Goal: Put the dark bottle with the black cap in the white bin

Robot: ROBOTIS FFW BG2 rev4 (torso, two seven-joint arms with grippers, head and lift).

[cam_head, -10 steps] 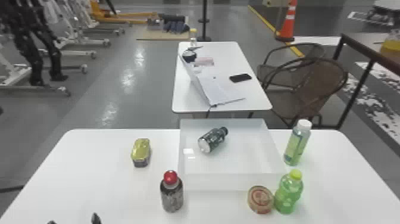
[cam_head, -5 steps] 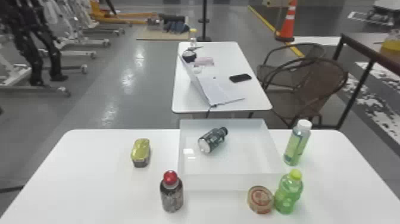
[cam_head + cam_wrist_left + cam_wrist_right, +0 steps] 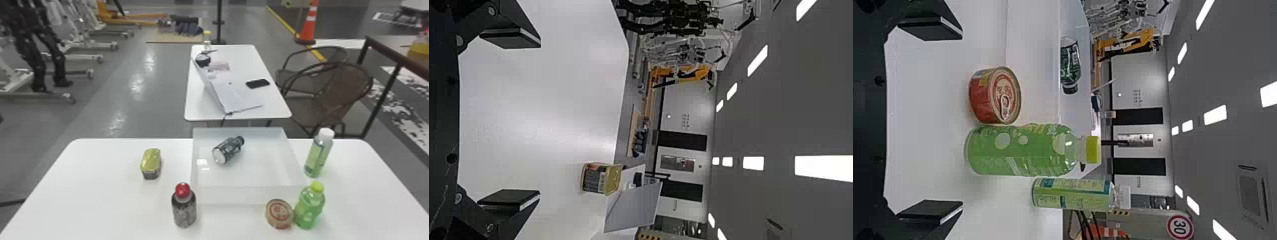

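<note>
A: Take the bench (image 3: pixel 95 198) first: your white bin (image 3: pixel 249 195) sits at its far side, around the middle.

B: Then your arms. A second ago your left hand (image 3: pixel 539 119) had its fingertips poking in at the head view's bottom edge; it has since drawn back. It's wide open, gripping nothing. Your right hand (image 3: pixel 962 119) is also spread wide and empty.

A: What does that retreat mean for you?

B: That the job looks done, I'd judge. Your dark bottle (image 3: pixel 226 151) lies on its side on the bin's floor, well inside the walls, and it hasn't shifted as the hand left.

A: Your other bottles stand outside: the white-capped bottle (image 3: pixel 319 156) off the bin's right side, the green bottle (image 3: pixel 309 207) nearer you, the red-capped bottle (image 3: pixel 184 209) by the near left corner.

B: Smaller again, your round tin (image 3: pixel 278 213) is beside the green one, your yellow-topped tin (image 3: pixel 151 163) left of the bin. Leave them be.

A: Last, the black cap (image 3: pixel 240 140): on the bottle, pointing away from you. Just keep both arms clear.
</note>
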